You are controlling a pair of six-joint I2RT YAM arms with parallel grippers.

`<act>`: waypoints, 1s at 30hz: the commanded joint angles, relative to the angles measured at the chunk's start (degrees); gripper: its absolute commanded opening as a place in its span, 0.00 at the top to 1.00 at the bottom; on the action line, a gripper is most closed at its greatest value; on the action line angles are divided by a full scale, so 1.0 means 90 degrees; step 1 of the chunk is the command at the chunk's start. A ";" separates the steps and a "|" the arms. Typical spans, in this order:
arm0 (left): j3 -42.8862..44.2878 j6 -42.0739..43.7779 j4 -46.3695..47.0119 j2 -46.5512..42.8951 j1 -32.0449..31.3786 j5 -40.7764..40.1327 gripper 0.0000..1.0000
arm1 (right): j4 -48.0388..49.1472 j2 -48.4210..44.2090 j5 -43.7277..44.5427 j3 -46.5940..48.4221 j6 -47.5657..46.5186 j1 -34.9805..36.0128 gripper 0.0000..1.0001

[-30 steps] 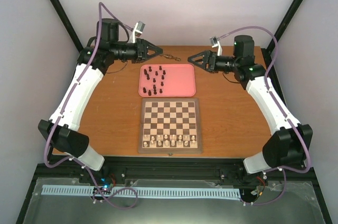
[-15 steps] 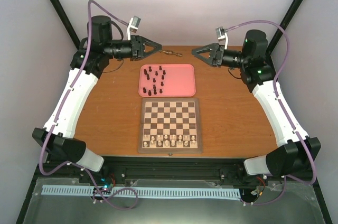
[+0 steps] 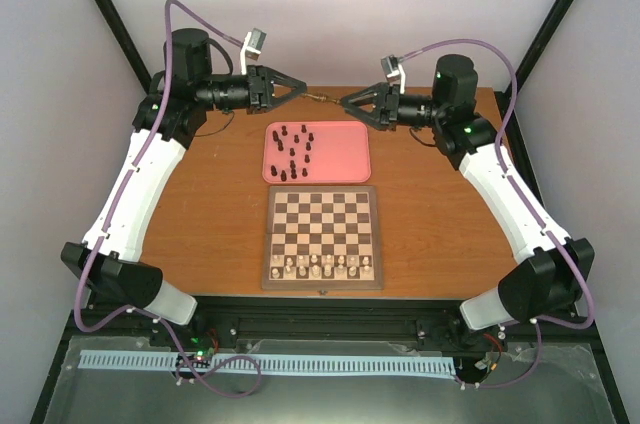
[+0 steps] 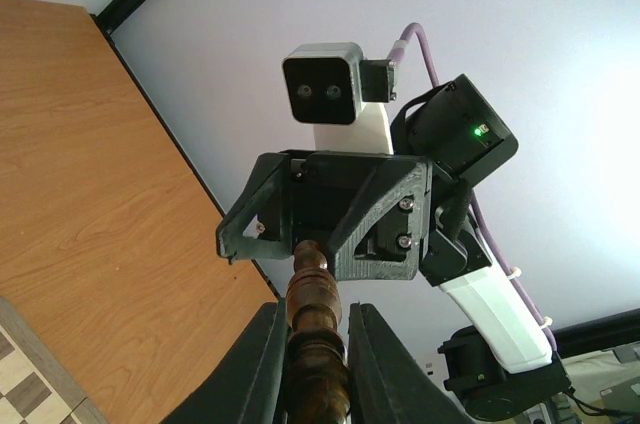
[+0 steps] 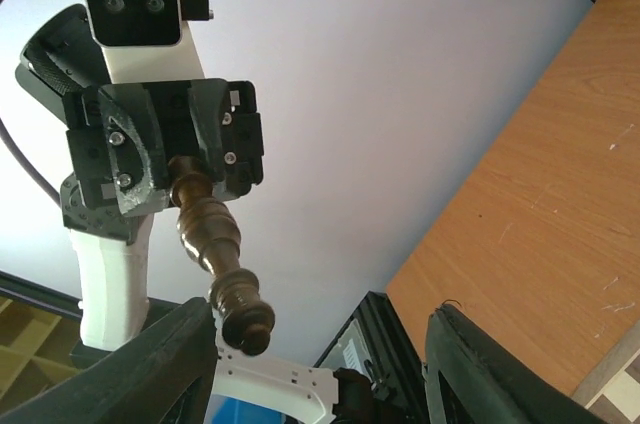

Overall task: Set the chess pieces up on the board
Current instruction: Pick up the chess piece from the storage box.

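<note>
Swung half-open, empty right gripper (image 3: pixel 348 102) left around turned dark wooden piece (image 5: pixel 212 229) clamped by left gripper (image 3: pixel 302 91); likely needed centring.

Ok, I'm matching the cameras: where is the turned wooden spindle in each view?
Top external: turned wooden spindle at far centre, beyond the pink tray.
Left wrist: spindle at bottom centre, upright.
Right wrist: spindle left of centre, slanting down.
Shared landmark: the orange-brown table.

chess pieces (image 3: pixel 293 150) on pink tray (image 3: pixel 346 156), board (image 3: pixel 322 221) beside
</note>
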 commanded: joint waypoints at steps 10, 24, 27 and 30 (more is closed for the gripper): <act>0.0075 0.0036 0.0084 -0.0156 -0.0034 0.0071 0.99 | 0.0569 0.0148 0.0167 0.0374 0.0385 0.0138 0.51; 0.0041 0.0091 0.0056 -0.0154 -0.0034 0.0014 0.99 | 0.0412 0.0233 0.0084 0.0552 0.0269 0.0310 0.64; 0.0037 0.0113 0.0036 -0.0147 -0.0034 0.0003 0.99 | 0.0400 0.0267 0.0015 0.0581 0.0261 0.0358 0.63; 0.0021 0.0129 0.0040 -0.0154 -0.0034 -0.0006 0.99 | 0.0289 0.0310 -0.0031 0.0672 0.0161 0.0444 0.63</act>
